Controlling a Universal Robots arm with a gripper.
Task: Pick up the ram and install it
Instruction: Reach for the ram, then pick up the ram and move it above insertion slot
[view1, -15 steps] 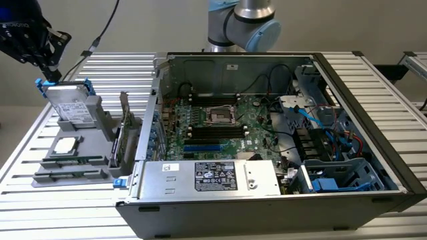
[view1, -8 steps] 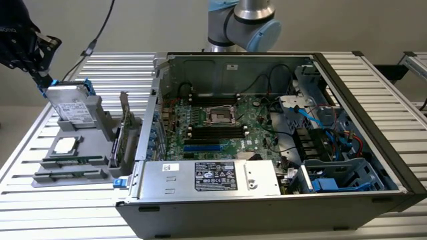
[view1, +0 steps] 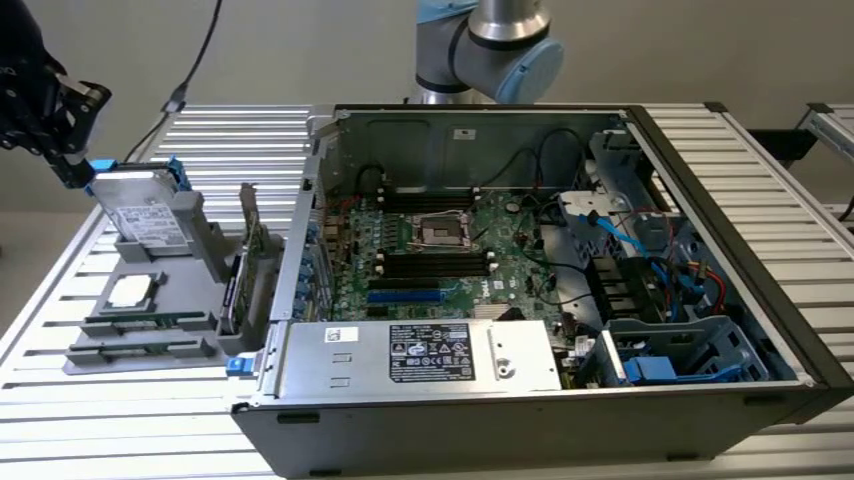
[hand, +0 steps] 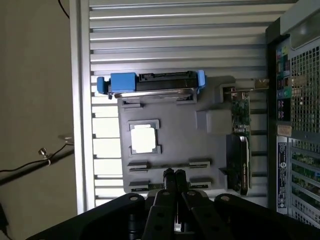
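While the gripper (view1: 70, 165) hangs above the grey parts holder (view1: 180, 297), clear of everything on it, its fingers (hand: 169, 176) are pressed together with nothing between them. The ram is not picked.

Ram (view1: 150, 321): a thin green stick seated in a long slot of the holder, toward the end nearest the exterior camera. Judgement: the slot keeps it on its long edge, so the upper edge stays free for a pinch from above.

Other holder contents:
- Hard drive in a blue caddy (view1: 140, 205), propped at the far end.
- CPU (view1: 130, 291), flat in its recess between drive and ram.
- Expansion card with metal bracket (view1: 247, 250), upright on the side facing the case.

The open PC case (view1: 747, 250) lies on its side on the slatted table (view1: 54, 400), at the exterior view's right of the holder, with the motherboard (view1: 507, 225) facing up. Judgement: this orientation lets the black memory slots (view1: 427, 262) beside the CPU socket (view1: 441, 232) take a stick from straight above. I cannot make out any stick seated in them.
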